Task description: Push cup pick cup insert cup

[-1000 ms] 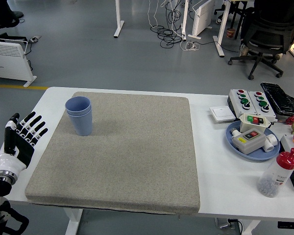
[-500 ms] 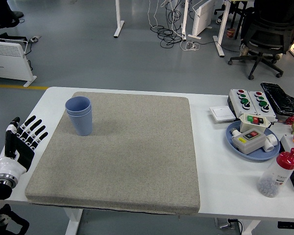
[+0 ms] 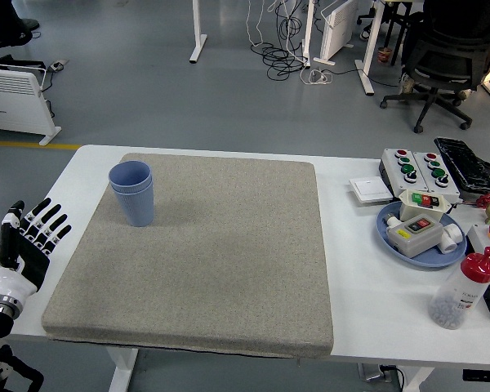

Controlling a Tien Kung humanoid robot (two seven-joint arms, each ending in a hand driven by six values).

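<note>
Two blue cups (image 3: 132,192) stand nested, one inside the other, upright on the grey mat (image 3: 204,253) near its far left corner. My left hand (image 3: 28,241) hovers at the table's left edge, well below and left of the cups, fingers spread and holding nothing. My right hand does not show.
At the right side of the table are a blue plate (image 3: 420,237) with switch boxes, a grey button box (image 3: 416,167), a white switch (image 3: 369,189), a black tray (image 3: 465,163) and a clear bottle with a red cap (image 3: 461,290).
My left hand has drawn back to the left and down toward the table's edge, away from the cups. The cups have not moved.
</note>
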